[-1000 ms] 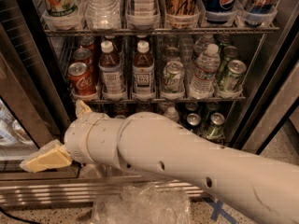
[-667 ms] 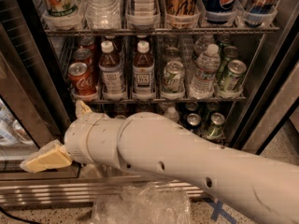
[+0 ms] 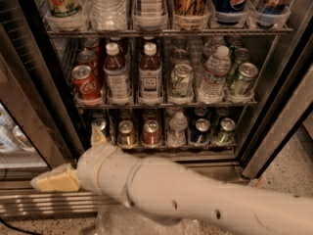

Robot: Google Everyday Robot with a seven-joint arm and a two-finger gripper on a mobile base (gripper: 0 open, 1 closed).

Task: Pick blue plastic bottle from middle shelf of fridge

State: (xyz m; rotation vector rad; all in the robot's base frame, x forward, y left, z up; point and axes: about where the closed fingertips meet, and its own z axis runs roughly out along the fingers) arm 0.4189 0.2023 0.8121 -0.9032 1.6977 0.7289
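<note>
Low at eight o'clock, the gripper hangs with its fingers spread wide and nothing between them, just in front of the fridge. At one o'clock the blue plastic bottle stands upright on the middle shelf. A red cola can is at its nine o'clock and a whiter-labelled bottle at its three.

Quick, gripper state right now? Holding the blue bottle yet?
Gripper: open, holding nothing, low at the fridge's left front, below the middle shelf.
</note>
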